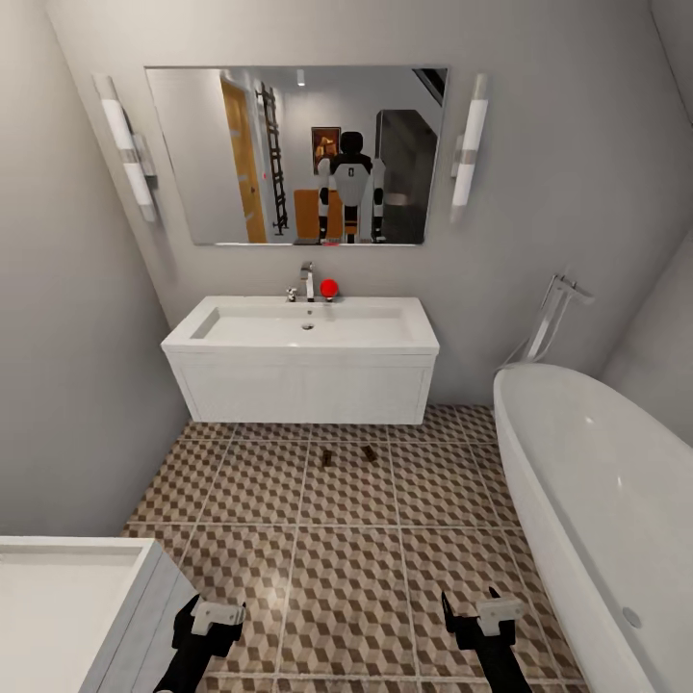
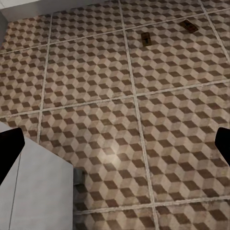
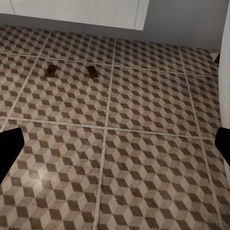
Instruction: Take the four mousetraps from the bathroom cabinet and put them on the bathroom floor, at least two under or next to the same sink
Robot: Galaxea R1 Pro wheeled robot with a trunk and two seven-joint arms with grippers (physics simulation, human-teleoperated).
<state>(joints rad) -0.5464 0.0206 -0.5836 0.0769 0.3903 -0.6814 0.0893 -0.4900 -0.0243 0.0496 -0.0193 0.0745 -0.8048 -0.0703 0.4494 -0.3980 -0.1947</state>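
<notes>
Two mousetraps (image 1: 327,458) (image 1: 370,452), small brown boards, lie side by side on the bathroom floor (image 1: 346,577), just in front of the white wall-hung sink (image 1: 306,327). The left wrist view has them far off (image 2: 146,38) (image 2: 189,26), and the right wrist view does too (image 3: 50,71) (image 3: 92,73). My left gripper (image 1: 207,621) (image 2: 115,148) and right gripper (image 1: 476,616) (image 3: 115,148) hang low over the tiles, well short of the traps. Both are open and hold nothing. The cabinet is out of direct view.
A white bathtub (image 1: 597,481) runs along the right side. A second white vanity (image 1: 67,597) stands at the near left, close to my left arm. A mirror (image 1: 298,154) above the sink reflects me and an orange-brown piece of furniture behind me.
</notes>
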